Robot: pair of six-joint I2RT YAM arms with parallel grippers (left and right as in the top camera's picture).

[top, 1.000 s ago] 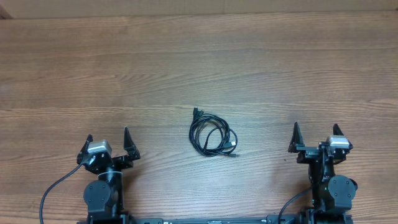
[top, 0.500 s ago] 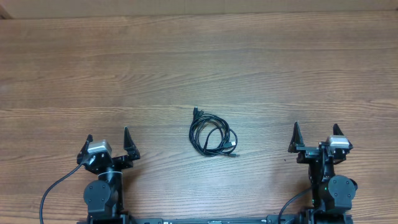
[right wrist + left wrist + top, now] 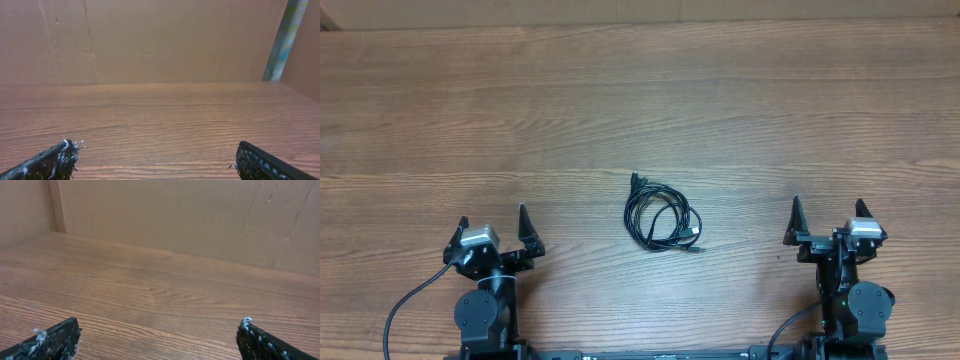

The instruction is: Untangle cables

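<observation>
The cables (image 3: 662, 217) lie in one small loose coil of thin black cord on the wooden table (image 3: 640, 100). They sit about midway between the left gripper (image 3: 493, 217) and the right gripper (image 3: 828, 204), well apart from both. A dark plug sticks out at the coil's far left, and a silvery tip shows at its near right. It may be several cords, but the view is too small to tell. Both grippers have their fingers spread wide, holding nothing.
</observation>
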